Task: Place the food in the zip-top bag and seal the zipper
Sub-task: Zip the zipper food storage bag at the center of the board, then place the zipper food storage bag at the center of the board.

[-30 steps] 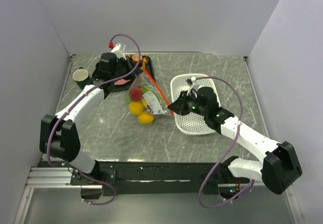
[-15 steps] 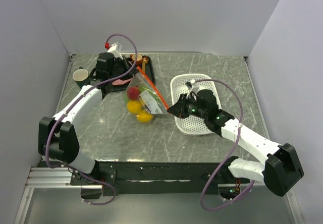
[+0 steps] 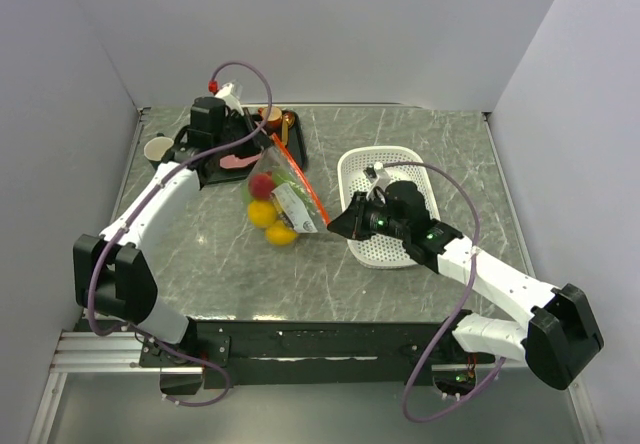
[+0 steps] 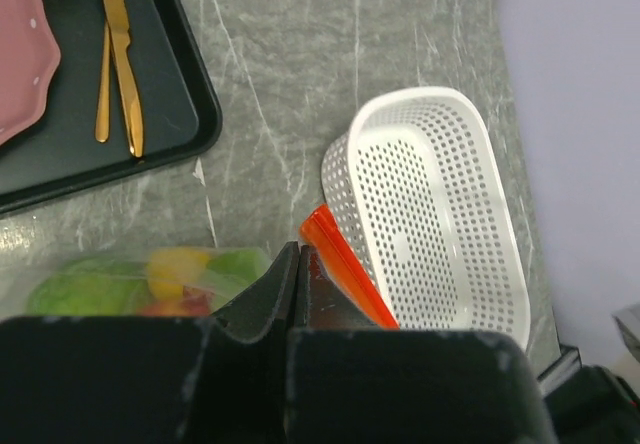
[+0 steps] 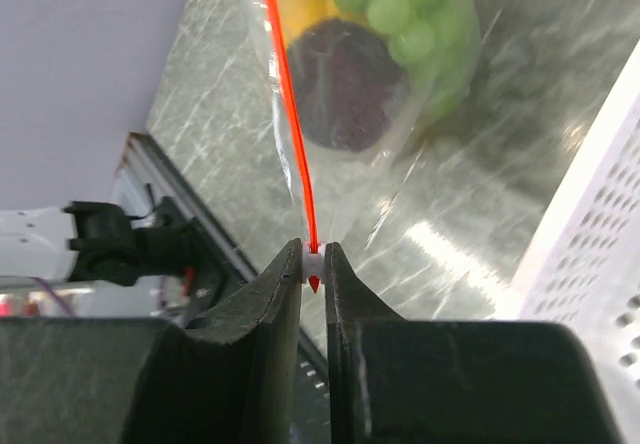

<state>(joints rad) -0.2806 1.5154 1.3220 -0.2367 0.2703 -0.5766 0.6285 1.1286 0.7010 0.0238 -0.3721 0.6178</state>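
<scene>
The clear zip-top bag hangs stretched between my two grippers above the table. The food shows inside it: a red piece, yellow lemons and green pieces. In the right wrist view a dark purple piece and green ones show through the plastic. The orange-red zipper runs taut between the grippers. My left gripper is shut on the bag's far corner beside the zipper. My right gripper is shut on the white slider at the near end of the zipper.
A white perforated basket lies right of the bag, under my right arm. A black tray at the back holds a pink plate and gold cutlery. A cup stands at the far left.
My right gripper has slid toward the near left with the zipper's end. My left gripper has barely moved. The bag now hangs more stretched.
</scene>
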